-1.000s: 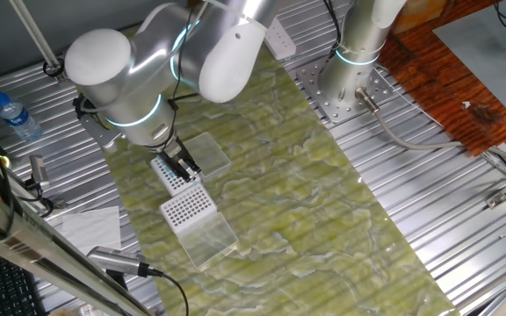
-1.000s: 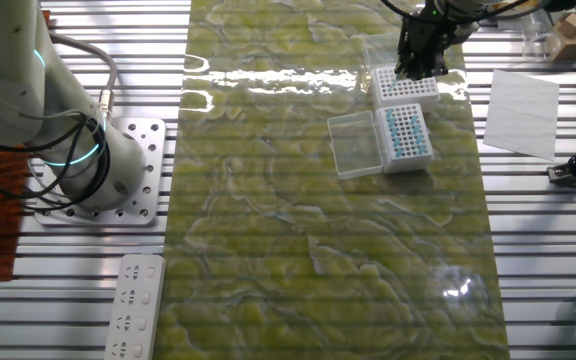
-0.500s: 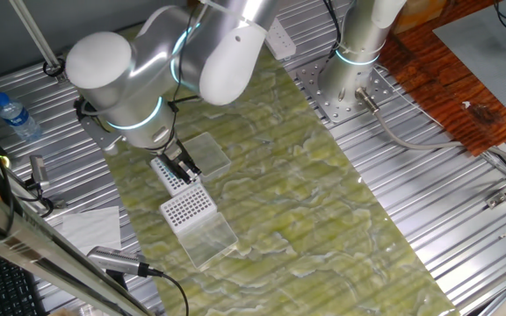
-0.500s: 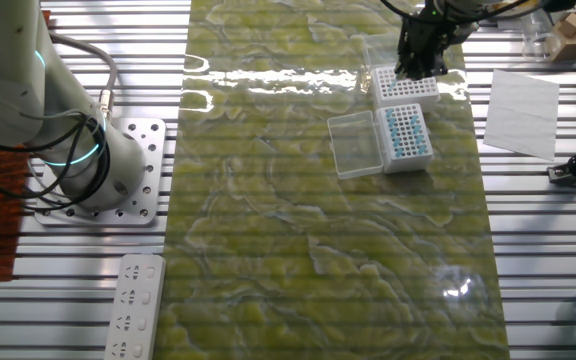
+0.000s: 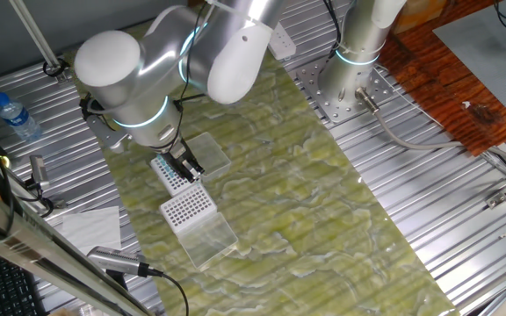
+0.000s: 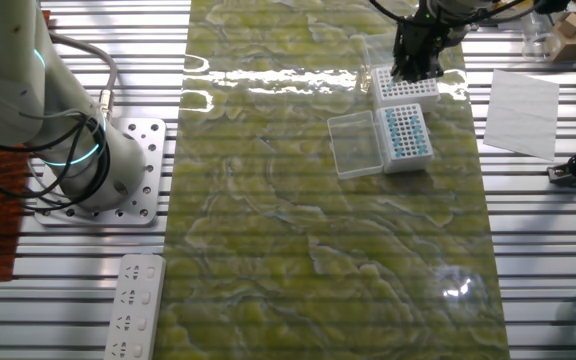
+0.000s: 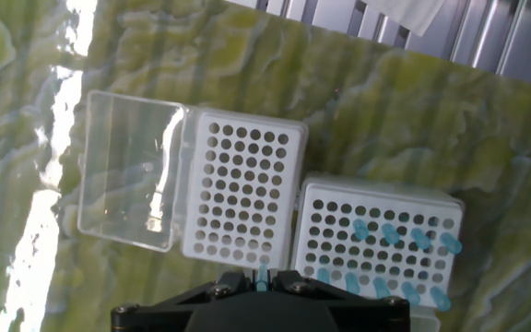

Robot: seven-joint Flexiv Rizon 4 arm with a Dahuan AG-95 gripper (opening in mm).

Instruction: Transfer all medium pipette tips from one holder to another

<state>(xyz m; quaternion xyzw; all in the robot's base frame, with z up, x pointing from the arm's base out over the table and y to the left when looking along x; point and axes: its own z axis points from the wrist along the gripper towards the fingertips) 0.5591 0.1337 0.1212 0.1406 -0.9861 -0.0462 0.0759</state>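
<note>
The gripper is closed on one medium pipette tip, whose light-blue top shows between the jaws at the bottom of the hand view. Compared with a second ago, the arm has barely moved and is still over the two racks.

The empty holder lies just ahead of the jaws, with all its holes dark and its clear lid open beside it. The source holder touches it on the side. The remaining medium pipette tips stand there as slim light-blue tops, perhaps ten, though the lower row is partly cut off. Both racks sit near the far edge of the green worktop.
</note>
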